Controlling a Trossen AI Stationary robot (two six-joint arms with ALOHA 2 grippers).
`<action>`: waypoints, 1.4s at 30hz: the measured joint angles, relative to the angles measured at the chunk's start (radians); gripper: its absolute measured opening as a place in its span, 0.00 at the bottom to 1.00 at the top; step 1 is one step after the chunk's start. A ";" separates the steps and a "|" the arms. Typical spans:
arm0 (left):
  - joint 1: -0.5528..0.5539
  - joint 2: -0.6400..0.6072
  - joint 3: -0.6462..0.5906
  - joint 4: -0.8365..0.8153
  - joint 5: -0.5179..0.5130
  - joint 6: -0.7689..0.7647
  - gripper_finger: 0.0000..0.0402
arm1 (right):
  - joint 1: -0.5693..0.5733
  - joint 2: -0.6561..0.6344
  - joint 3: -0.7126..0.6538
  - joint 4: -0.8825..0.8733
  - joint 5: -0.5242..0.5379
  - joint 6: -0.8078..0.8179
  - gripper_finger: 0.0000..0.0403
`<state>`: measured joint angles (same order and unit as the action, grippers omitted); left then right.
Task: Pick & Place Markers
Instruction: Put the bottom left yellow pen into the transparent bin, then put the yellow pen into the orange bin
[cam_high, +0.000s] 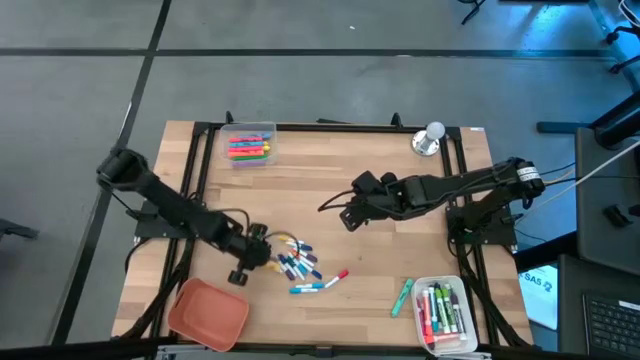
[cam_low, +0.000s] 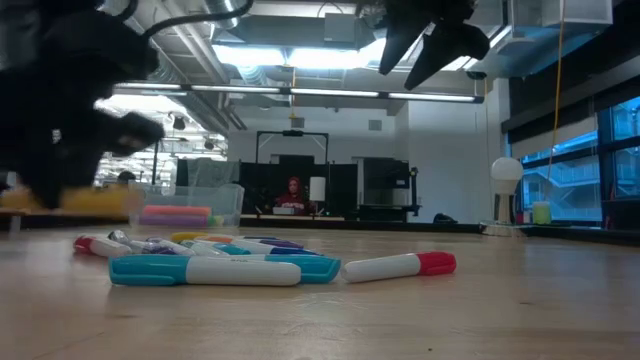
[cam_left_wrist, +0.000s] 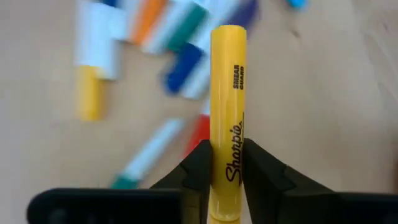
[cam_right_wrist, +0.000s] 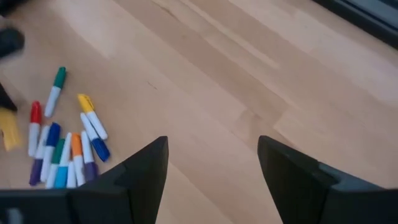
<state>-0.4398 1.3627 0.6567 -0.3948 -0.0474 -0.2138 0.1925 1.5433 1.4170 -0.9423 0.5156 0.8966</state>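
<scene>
A loose pile of markers (cam_high: 298, 263) in many colours lies on the wood near the table's near edge; it also shows in the low view (cam_low: 215, 258) and the right wrist view (cam_right_wrist: 65, 152). My left gripper (cam_high: 258, 250) hangs over the pile's left side, shut on a yellow highlighter (cam_left_wrist: 227, 112). In the low view my left gripper (cam_low: 60, 130) is a dark blur with yellow below it. My right gripper (cam_high: 335, 215) is open above bare wood near the table's middle, right of and beyond the pile (cam_right_wrist: 211, 155). My left gripper pinches the yellow highlighter's barrel (cam_left_wrist: 227, 177) between its two fingers (cam_left_wrist: 198, 168). The fingers lie across the highlighter, which sticks out well past the fingertips. It is lifted clear above the blurred pile below.
A clear box of markers (cam_high: 250, 147) stands at the far edge, and a second box of markers (cam_high: 441, 312) at the near right corner, with a green marker (cam_high: 402, 296) beside it. A terracotta tray (cam_high: 208, 313) sits near left. A white light bulb on a silver base (cam_high: 430, 138) stands far right.
</scene>
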 joint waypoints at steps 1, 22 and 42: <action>0.018 -0.032 0.000 -0.018 -0.016 0.000 0.15 | 0.000 0.001 0.000 -0.004 -0.001 -0.012 0.61; 0.983 -0.346 0.002 -0.244 -0.123 0.599 0.16 | 0.007 0.100 0.000 -0.019 -0.134 0.139 0.61; 1.275 -0.127 0.003 -0.035 -0.066 0.837 0.32 | 0.030 0.100 0.000 -0.019 -0.192 0.200 0.61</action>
<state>0.8352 1.2358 0.6594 -0.4297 -0.1139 0.6235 0.2229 1.6432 1.4170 -0.9615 0.3234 1.0967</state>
